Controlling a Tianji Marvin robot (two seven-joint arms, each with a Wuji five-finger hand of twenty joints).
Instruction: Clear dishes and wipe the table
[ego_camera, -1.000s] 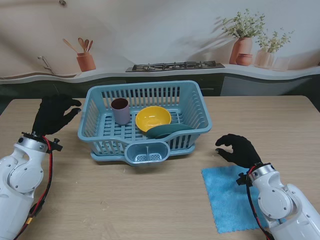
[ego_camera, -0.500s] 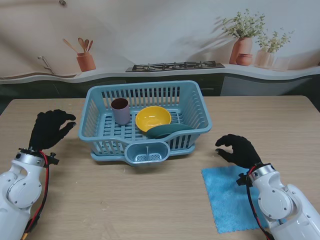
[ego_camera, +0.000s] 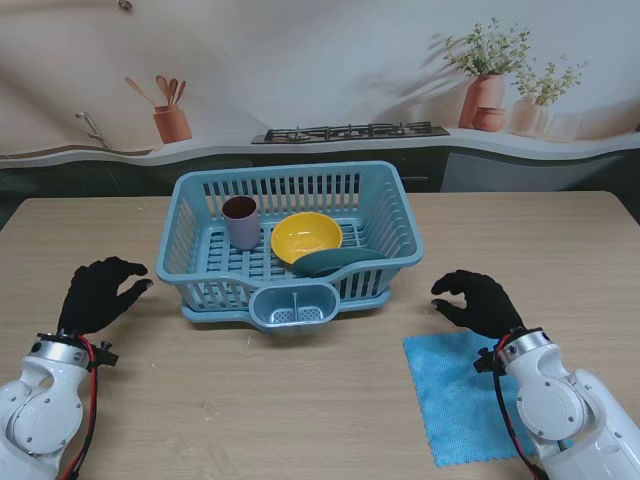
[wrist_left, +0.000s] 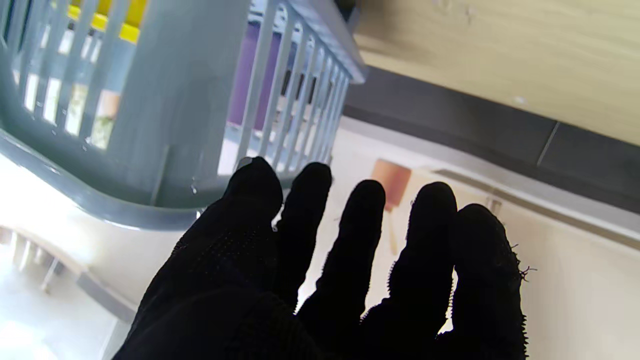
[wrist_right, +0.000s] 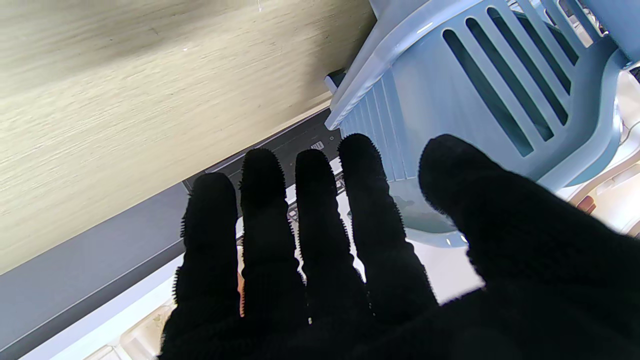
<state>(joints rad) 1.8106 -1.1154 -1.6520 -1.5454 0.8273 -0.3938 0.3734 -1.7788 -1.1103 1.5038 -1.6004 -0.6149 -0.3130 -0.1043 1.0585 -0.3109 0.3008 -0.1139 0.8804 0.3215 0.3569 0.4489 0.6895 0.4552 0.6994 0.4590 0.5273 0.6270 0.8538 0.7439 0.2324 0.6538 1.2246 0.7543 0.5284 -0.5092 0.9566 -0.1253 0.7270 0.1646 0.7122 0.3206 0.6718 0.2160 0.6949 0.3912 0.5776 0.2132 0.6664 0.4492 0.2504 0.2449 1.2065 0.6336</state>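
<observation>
Blue dish rack (ego_camera: 290, 245) sitting mid-table on the wooden table (ego_camera: 250, 400), slightly left of center, holding a purple cup (ego_camera: 240, 221) at its far left, a yellow bowl (ego_camera: 306, 238) in the middle and a dark teal plate (ego_camera: 335, 262) leaning just right of and nearer than the bowl. Small cutlery holder (ego_camera: 293, 306) clipped on the near wall of the rack, can't make out anything inside. Left hand (ego_camera: 100, 292) in a black glove hanging off the rack's left side, near its near-left corner but apart from it, fingers spread and lightly curled, holding nothing. From the left wrist view, same story: fingers (wrist_left: 362, 235) fanned out with gaps between, rack wall (wrist_left: 165, 100) just ahead and the cup's purple showing through the slats. Right hand (ego_camera: 477, 300) also gloved, hovering right of the rack and well clear of it, fingers apart and curved down, nothing in the grip either. Blue cloth (ego_camera: 455, 395) lying flat on the near right of the table, right hand sitting over its far edge; can't tell if fingertips actually touch table or cloth. Right wrist view showing spread fingers (wrist_right: 315, 215) with the rack's corner (wrist_right: 450, 95) ahead. Counter at the back with a stove top (ego_camera: 350, 131), a pot of utensils (ego_camera: 171, 115) and potted plants (ego_camera: 490, 75).
</observation>
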